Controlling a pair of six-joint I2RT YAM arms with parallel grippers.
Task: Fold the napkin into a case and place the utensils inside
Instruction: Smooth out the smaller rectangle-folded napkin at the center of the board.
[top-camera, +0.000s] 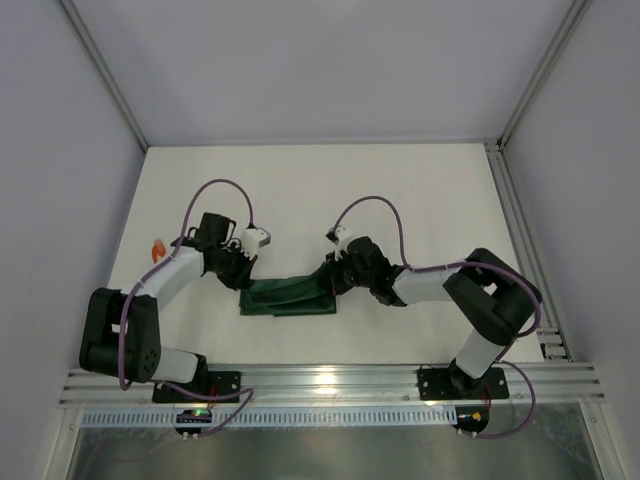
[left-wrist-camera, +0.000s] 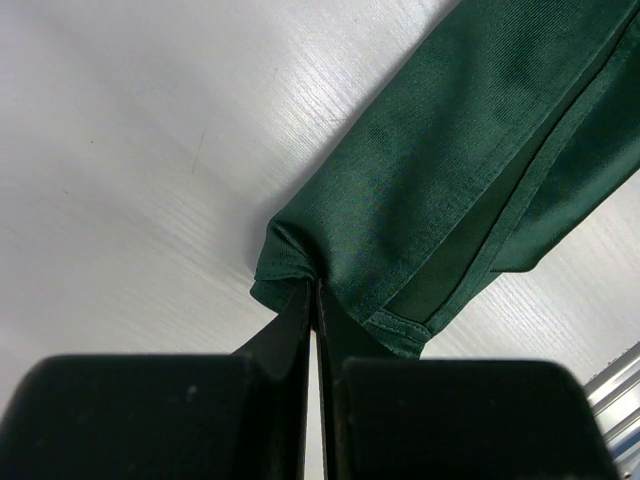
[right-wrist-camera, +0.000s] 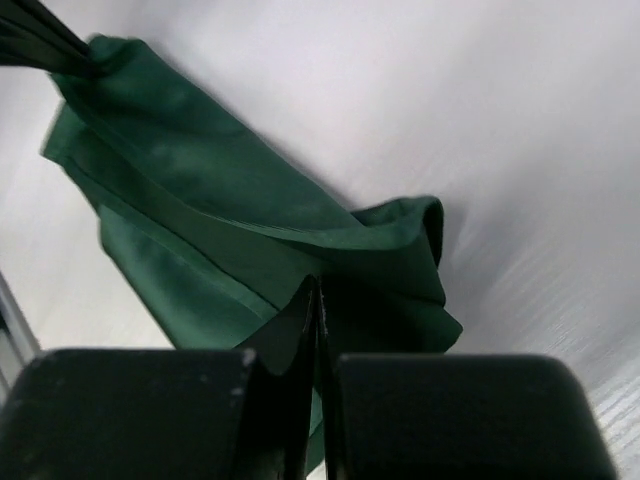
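Note:
The dark green napkin (top-camera: 290, 297) lies folded into a narrow band in the middle of the table, between the two arms. My left gripper (top-camera: 246, 283) is shut on its left end; in the left wrist view the closed fingertips (left-wrist-camera: 316, 292) pinch the cloth's corner (left-wrist-camera: 300, 262). My right gripper (top-camera: 331, 284) is shut on its right end; in the right wrist view the tips (right-wrist-camera: 314, 290) bite a fold of the napkin (right-wrist-camera: 200, 190), which is lifted a little. One orange utensil (top-camera: 157, 249) peeks out behind the left arm.
The white table (top-camera: 320, 190) runs back to grey walls. An aluminium rail (top-camera: 330, 385) lines the near edge, another rail (top-camera: 515, 230) the right side. Purple cables loop over both arms.

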